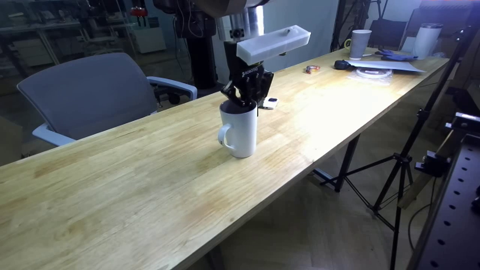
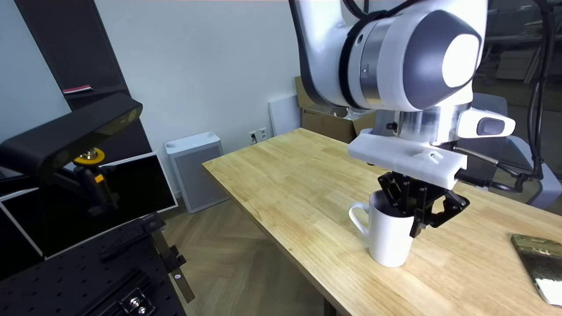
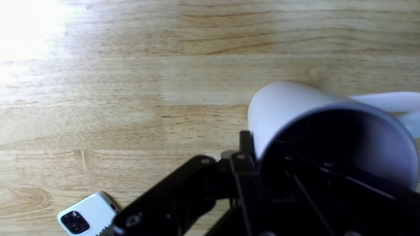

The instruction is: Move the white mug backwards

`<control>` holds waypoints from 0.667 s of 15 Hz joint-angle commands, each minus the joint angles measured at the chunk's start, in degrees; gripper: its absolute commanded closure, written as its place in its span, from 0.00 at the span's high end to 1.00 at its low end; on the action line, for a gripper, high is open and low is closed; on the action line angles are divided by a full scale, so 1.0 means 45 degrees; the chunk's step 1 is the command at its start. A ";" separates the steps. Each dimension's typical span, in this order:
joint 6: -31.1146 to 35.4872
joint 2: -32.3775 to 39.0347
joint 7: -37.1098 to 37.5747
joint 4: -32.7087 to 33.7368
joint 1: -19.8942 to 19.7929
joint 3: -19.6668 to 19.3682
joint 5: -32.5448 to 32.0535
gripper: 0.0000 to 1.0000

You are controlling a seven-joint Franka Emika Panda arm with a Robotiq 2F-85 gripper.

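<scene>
The white mug [image 1: 240,135] stands upright on the wooden table, with its base at or very near the tabletop. It also shows in an exterior view [image 2: 388,241] and in the wrist view [image 3: 282,101]. Its loop handle [image 1: 224,135] points away from my gripper's side. My gripper [image 1: 256,105] is shut on the mug's wall at the rim, one finger inside the mug and the other outside. The pinch also shows in an exterior view [image 2: 412,221] and in the wrist view [image 3: 259,150]. The inner fingertip is hidden in the dark inside of the mug.
A phone [image 1: 269,103] lies beside the gripper, also in the wrist view [image 3: 88,214]. A grey chair [image 1: 93,97] stands at the table's edge. A tall cup [image 1: 360,44], a tumbler [image 1: 427,41], a purple glove [image 1: 395,55] and a wrapper [image 1: 312,69] are at the far end.
</scene>
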 commanded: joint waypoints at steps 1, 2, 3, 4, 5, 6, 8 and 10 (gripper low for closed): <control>-0.0382 0.0279 0.0613 0.0414 0.0284 -0.0396 -0.0273 0.03; -0.0494 0.0246 0.0637 0.0445 0.0378 -0.0458 -0.0377 0.03; -0.0642 0.0156 0.0653 0.0476 0.0486 -0.0513 -0.0488 0.03; -0.0920 0.0013 0.0613 0.0535 0.0550 -0.0512 -0.0550 0.03; -0.1075 -0.0070 0.0711 0.0579 0.0701 -0.0624 -0.0679 0.03; -0.1263 -0.0180 0.0736 0.0659 0.0790 -0.0675 -0.0823 0.03; -0.1550 -0.0288 0.0852 0.0848 0.0940 -0.0789 -0.1118 0.03; -0.1827 -0.0411 0.0862 0.1034 0.0983 -0.0802 -0.1305 0.03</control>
